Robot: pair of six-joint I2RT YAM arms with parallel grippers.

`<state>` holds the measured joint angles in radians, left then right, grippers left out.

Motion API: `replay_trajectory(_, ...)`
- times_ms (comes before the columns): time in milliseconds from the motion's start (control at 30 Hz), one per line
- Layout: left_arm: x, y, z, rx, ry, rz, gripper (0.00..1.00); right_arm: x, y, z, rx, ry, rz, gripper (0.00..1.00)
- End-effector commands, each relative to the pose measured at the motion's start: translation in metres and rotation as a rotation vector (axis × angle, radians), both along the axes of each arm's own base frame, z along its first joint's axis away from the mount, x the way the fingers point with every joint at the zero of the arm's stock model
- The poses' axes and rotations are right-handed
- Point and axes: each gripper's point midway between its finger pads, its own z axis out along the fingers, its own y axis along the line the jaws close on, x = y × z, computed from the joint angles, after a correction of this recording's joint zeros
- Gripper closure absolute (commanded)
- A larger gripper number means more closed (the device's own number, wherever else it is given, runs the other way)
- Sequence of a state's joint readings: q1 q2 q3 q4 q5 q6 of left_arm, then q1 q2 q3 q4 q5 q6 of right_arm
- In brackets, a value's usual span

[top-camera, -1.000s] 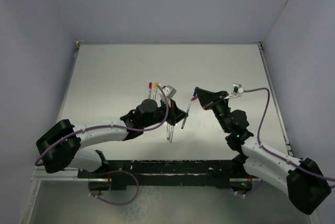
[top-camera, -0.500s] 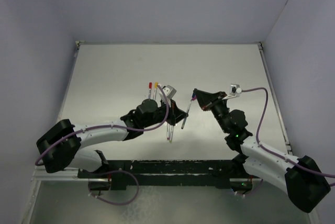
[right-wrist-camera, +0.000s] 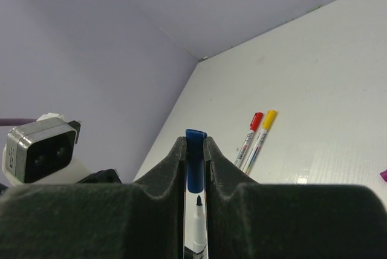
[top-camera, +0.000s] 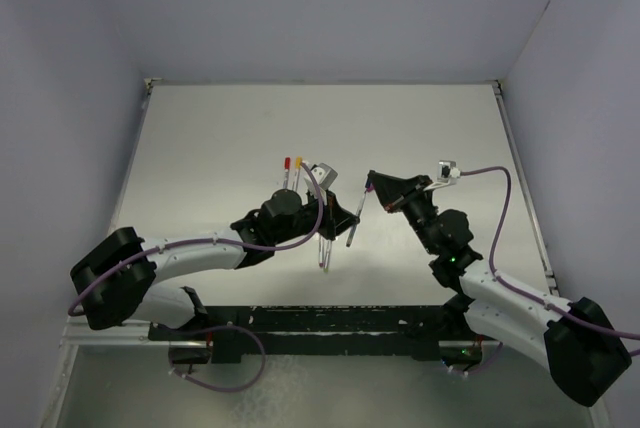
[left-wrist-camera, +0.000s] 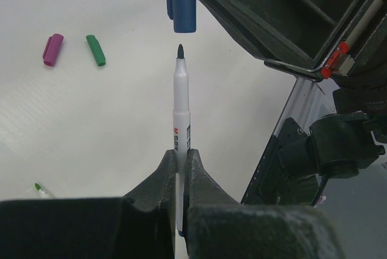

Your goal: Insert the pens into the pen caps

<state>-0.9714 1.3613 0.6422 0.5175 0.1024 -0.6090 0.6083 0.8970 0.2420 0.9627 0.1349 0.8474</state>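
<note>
**Two-arm cell, viewed from above and from both wrists.** A white table (top-camera: 220, 138) was enclosed by lilac walls (top-camera: 320, 8). The left arm (top-camera: 190, 248) and the right arm (top-camera: 500, 298) were extended inward from the near edge, their wrists brought almost together over the middle of the table.

The left gripper (left-wrist-camera: 180, 157) was clamped tight on the lower barrel of an uncapped pen (left-wrist-camera: 179, 101), which was held upright with its dark tip uppermost. The right gripper (right-wrist-camera: 195, 145) was closed on a blue cap (right-wrist-camera: 195, 165), whose open end was turned toward that tip. Cap and tip were nearly in line, very near each other but apart.

In the left wrist view the upper right of the table was hidden by the body of the right gripper. In the right wrist view the sides of the cap were covered by the fingers (right-wrist-camera: 163, 174). A grey camera housing (right-wrist-camera: 42, 150) was seen at the left of that view.

A red-capped pen (right-wrist-camera: 250, 138) and a yellow-capped pen (right-wrist-camera: 261, 135) were laid side by side on the table beyond the grippers. A green-tipped pen (left-wrist-camera: 40, 189) was largely hidden behind the left gripper. A purple cap (left-wrist-camera: 53, 49) and a green cap (left-wrist-camera: 95, 50) were laid near each other, not touching, well apart from the held pen.
</note>
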Motion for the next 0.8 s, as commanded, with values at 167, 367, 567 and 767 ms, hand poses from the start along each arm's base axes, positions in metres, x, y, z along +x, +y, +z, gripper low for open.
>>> replay_trajectory(167, 0.0045, -0.0079, 0.0313, -0.085, -0.056, 0.004, 1.0, -0.0026, 0.0009, 0.0121, 0.019, -0.041, 0.011, 1.0)
replay_trajectory(367, 0.0045, -0.0079, 0.0331, -0.089, -0.06, 0.004, 1.0, -0.0028, 0.0022, 0.0094, 0.012, -0.035, 0.016, 1.0)
replay_trajectory(567, 0.0049, -0.0075, 0.0344, -0.09, -0.064, 0.006, 1.0, -0.0031, 0.0039, 0.0059, 0.005, -0.027, 0.022, 1.0)
replay_trajectory(767, 0.0061, -0.0061, 0.0365, -0.094, -0.071, 0.016, 1.0, -0.0045, 0.0045, 0.0037, -0.001, -0.024, 0.026, 1.0)
